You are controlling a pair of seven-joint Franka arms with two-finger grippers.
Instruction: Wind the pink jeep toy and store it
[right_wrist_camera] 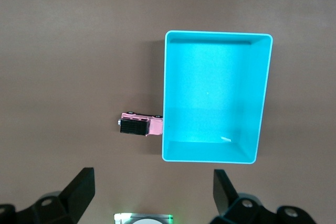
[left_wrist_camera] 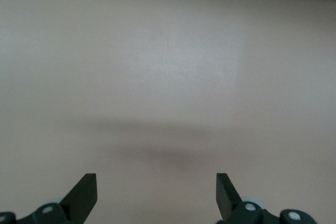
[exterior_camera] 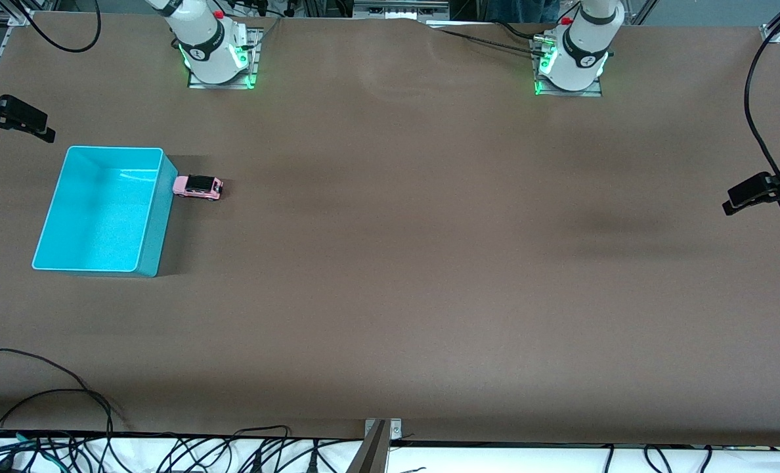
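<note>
The pink jeep toy (exterior_camera: pixel 198 187) stands on the brown table with one end touching the outer wall of the empty turquoise bin (exterior_camera: pixel 159 223), on the side toward the left arm's end. Both also show in the right wrist view: the jeep (right_wrist_camera: pixel 140 125) against the bin (right_wrist_camera: pixel 210 87). My right gripper (right_wrist_camera: pixel 153 177) is open and empty, high over the table near its own base. My left gripper (left_wrist_camera: pixel 156 182) is open and empty over bare table. Both grippers show in the front view.
The two arm bases (exterior_camera: pixel 216 56) (exterior_camera: pixel 574 62) stand along the table's edge farthest from the front camera. My black grippers (exterior_camera: pixel 9 118) (exterior_camera: pixel 767 190) reach in at both ends of the table. Cables (exterior_camera: pixel 68 420) lie along the edge nearest the front camera.
</note>
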